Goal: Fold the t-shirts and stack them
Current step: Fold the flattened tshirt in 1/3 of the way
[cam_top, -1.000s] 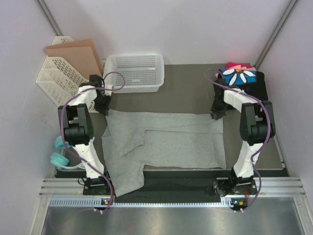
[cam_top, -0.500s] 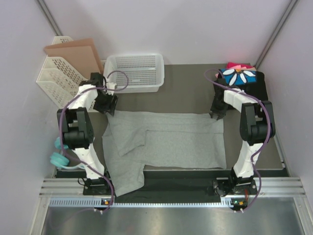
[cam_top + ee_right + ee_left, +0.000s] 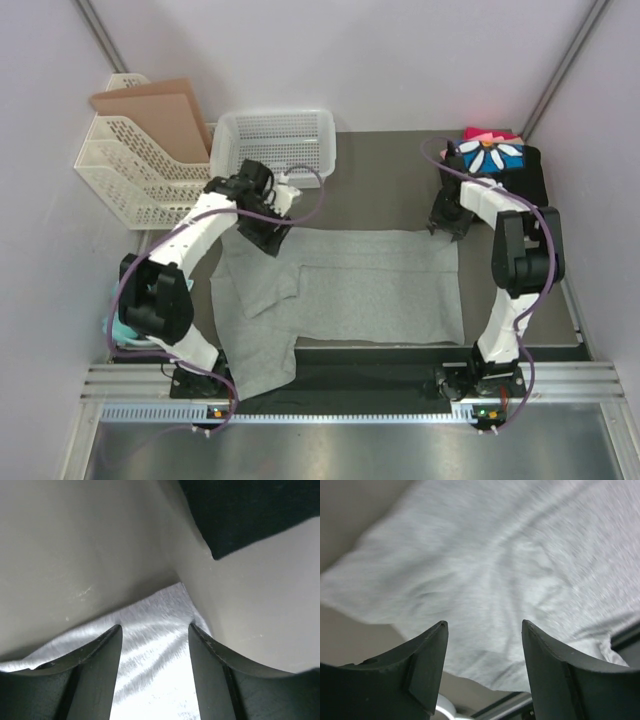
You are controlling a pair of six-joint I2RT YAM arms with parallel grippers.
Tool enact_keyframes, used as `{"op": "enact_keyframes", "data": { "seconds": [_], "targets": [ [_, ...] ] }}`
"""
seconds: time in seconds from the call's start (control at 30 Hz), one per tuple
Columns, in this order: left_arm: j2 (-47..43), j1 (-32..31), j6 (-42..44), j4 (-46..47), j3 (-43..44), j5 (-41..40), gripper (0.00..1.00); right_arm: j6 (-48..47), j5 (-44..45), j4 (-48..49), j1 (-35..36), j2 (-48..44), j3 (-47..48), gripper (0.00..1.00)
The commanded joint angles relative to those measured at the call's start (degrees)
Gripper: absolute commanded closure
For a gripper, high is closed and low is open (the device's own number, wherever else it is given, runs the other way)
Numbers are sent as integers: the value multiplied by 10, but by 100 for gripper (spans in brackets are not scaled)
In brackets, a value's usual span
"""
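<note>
You've got one grey t-shirt (image 3: 350,290) laid out, one stack of folded shirts (image 3: 488,152) (can't count the layers), one white basket (image 3: 275,148), one file rack (image 3: 130,170), one brown folder (image 3: 155,110), plus two pincers: left pincer (image 3: 266,238), right pincer (image 3: 443,227).

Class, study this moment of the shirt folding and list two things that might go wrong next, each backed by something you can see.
1. The near-left part of the grey shirt hangs past the front edge of the table onto the black rail. A pull from the far side may drag it crooked or snag it.
2. The right gripper stands open right at the shirt's far corner. Closing there may catch only a sliver of cloth, which could slip.
</note>
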Motion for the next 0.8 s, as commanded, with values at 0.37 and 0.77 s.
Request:
{"op": "enact_keyframes", "data": {
  "seconds": [0.37, 0.77],
  "targets": [
    [16, -18, 31, 54, -138, -70, 41, 10, -20, 52, 78, -162, -164, 44],
    [53, -4, 38, 35, -7, -76, 44, 8, -48, 14, 73, -29, -13, 47]
  ]
}}
